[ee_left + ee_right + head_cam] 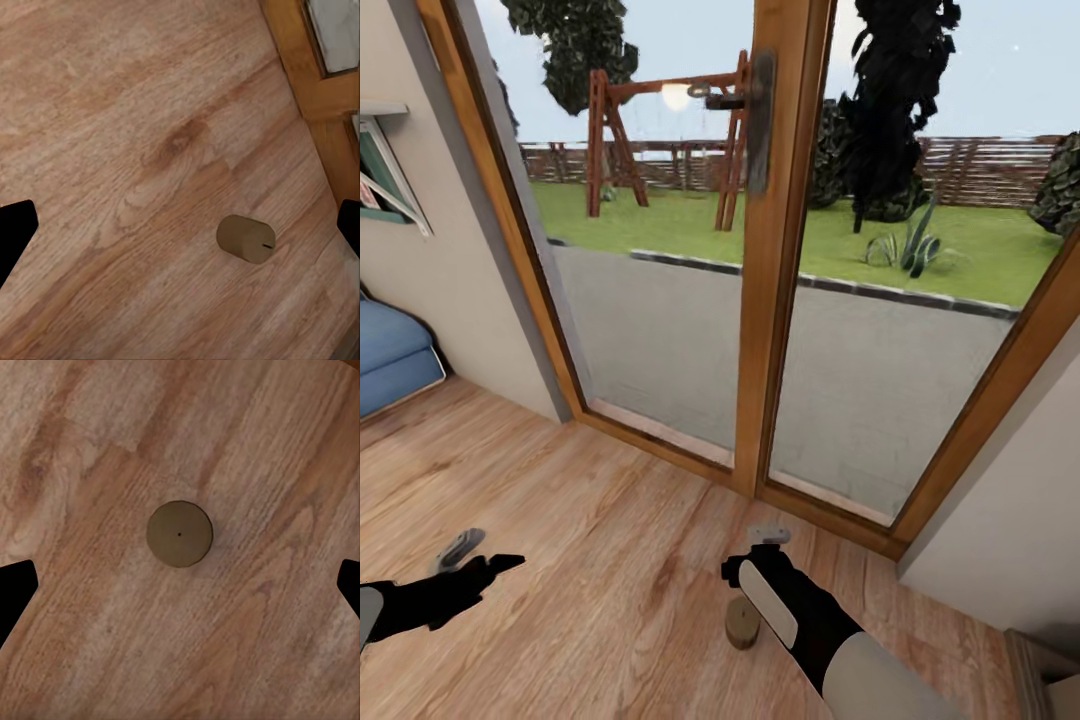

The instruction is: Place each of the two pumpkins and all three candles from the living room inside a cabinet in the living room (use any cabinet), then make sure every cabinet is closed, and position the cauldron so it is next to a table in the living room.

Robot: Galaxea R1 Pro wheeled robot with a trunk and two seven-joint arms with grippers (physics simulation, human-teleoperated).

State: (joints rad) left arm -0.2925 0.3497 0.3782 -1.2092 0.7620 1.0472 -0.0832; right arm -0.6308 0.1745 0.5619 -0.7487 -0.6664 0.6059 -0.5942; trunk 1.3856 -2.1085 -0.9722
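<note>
One candle (742,622), a short dull-tan round cylinder, stands upright on the wooden floor just in front of the glass doors. My right gripper (752,552) hangs open straight above it. The right wrist view looks down on the candle's round top (178,534), centred between the two spread black fingertips (15,592). My left gripper (485,552) is open and empty, low over the floor well to the left. The left wrist view catches the candle (246,238) from the side. Pumpkins, cabinet, cauldron and table are out of view.
Wood-framed glass doors (770,300) stand close ahead, with a garden beyond. A blue cushioned seat (390,360) is at the far left by a wall. A beige wall (1010,520) and a wooden furniture corner (1045,675) close in on the right.
</note>
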